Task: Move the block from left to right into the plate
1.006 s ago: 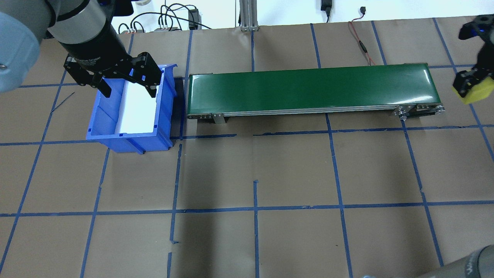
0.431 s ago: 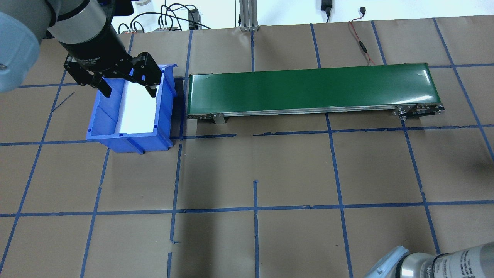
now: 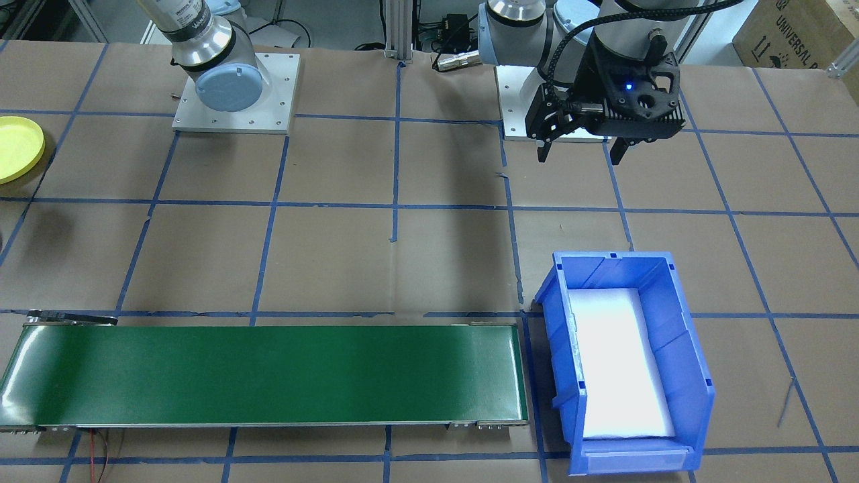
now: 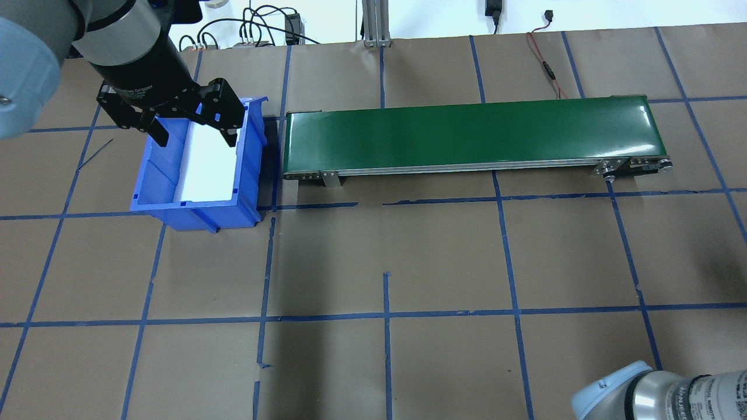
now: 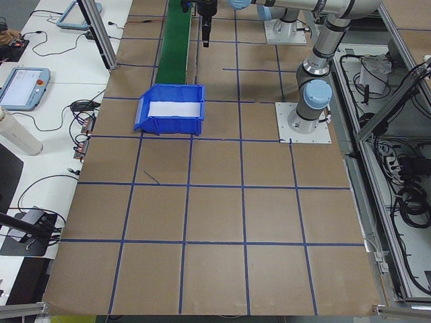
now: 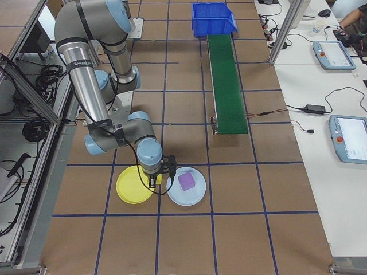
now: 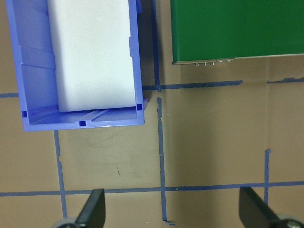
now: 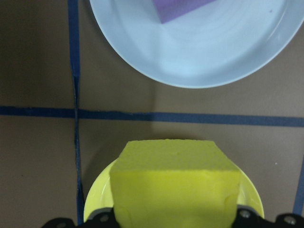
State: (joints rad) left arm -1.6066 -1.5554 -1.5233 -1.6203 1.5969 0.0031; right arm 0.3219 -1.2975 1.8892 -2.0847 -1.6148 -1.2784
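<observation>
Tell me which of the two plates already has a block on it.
The pale blue plate, which carries a purple block. The yellow plate beside it is bare; its yellow block sits in the right gripper.

Yellow block (image 8: 175, 183) over the yellow plate (image 8: 97, 194); purple block (image 6: 186, 181) on pale-blue plate (image 6: 196, 197); green belt (image 4: 467, 133), blue bin (image 4: 153, 181).

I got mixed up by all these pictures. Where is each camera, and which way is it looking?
Front-facing: across the table, looking down at the green conveyor belt; left gripper and both bases show.
Overhead: behind the robot, looking forward and down; left gripper over the blue bin.
Left side: table's end, looking along it; left arm near.
Right side: opposite end; right arm near, over the yellow plate.
Left wrist: straight down, fingertips showing.
Right wrist: down at its yellow block.
Shared: bin and belt appear in most views.
</observation>
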